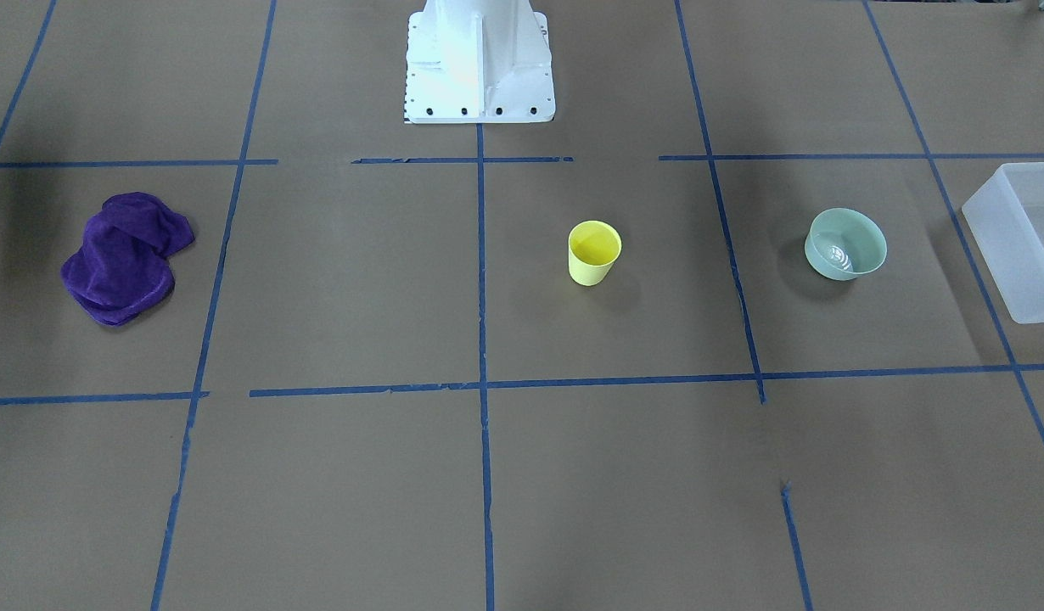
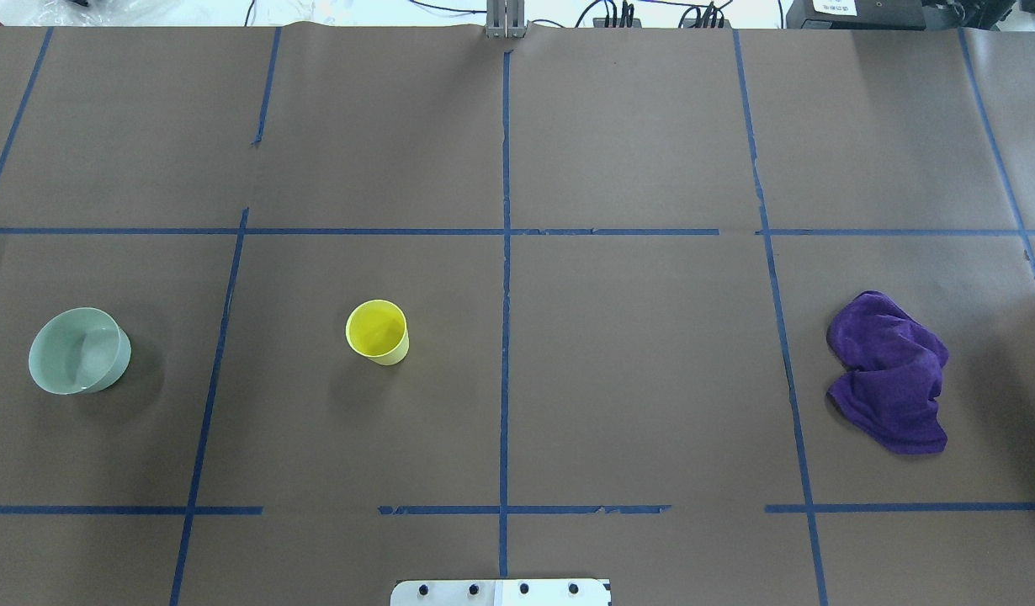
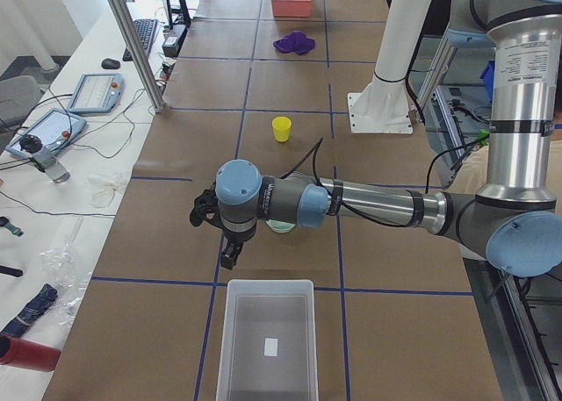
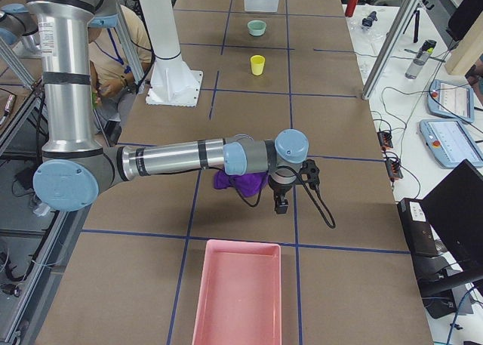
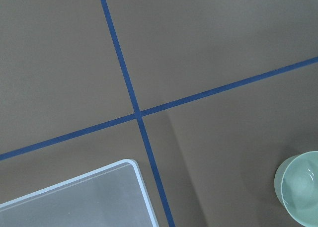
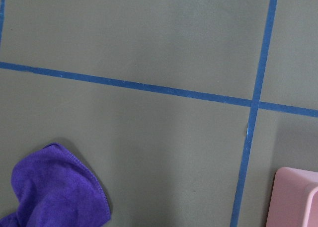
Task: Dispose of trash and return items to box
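The yellow cup [image 1: 594,252] stands upright near the table's middle, also in the overhead view [image 2: 377,332]. The mint-green bowl [image 1: 845,244] stands upright further toward my left side [image 2: 78,350]. The frosted box [image 1: 1006,255] lies at the left end, beyond the bowl, and looks empty apart from a small white label [image 3: 270,347]. My left gripper [image 3: 228,254] hangs over the table between bowl and box; my left wrist view shows the box corner [image 5: 134,167] and bowl [image 5: 300,187]. My right gripper [image 4: 281,203] hangs beside the purple cloth [image 4: 238,183]. Both grippers are open.
A crumpled purple cloth [image 1: 123,257] lies on my right side of the table. A pink bin [image 4: 240,292] stands at the right end, its corner in the right wrist view [image 6: 295,197]. The white robot base [image 1: 479,64] is at the table's back edge.
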